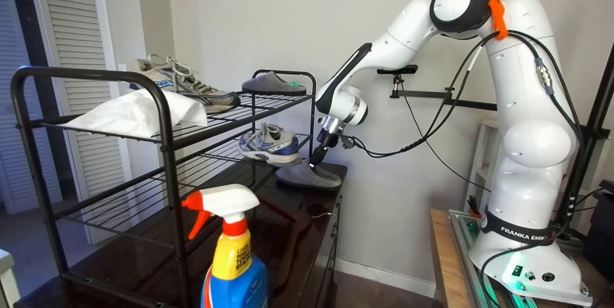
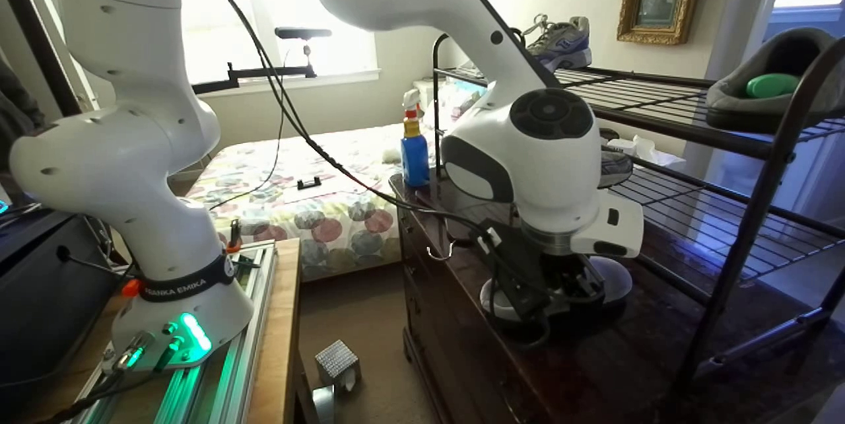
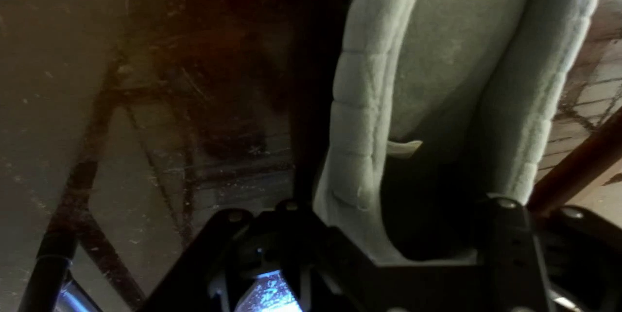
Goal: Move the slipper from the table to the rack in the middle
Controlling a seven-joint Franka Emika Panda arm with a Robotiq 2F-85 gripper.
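The grey open-backed slipper (image 1: 307, 177) lies flat near the far end of the glossy dark table (image 1: 288, 224). In an exterior view the arm hides most of it, though its rim (image 2: 614, 277) shows. My gripper (image 1: 314, 160) points down at the slipper's front upper. In the wrist view the gripper (image 3: 398, 219) has its fingers spread, one beside the slipper's left edge, the other overlapping its right rim. The opening of the slipper (image 3: 359, 83) faces up. Whether the fingers touch it is unclear. The black rack (image 1: 166, 169) stands on the table; its middle tier (image 1: 132, 178) is slatted.
A laced sneaker (image 1: 271, 142) sits on the middle tier. The top tier holds another sneaker (image 1: 192, 85), a white bag (image 1: 144, 113) and a second grey slipper (image 1: 273, 84). A spray bottle (image 1: 244, 272) stands at the table's edge. A rack post (image 2: 733, 279) rises near the gripper.
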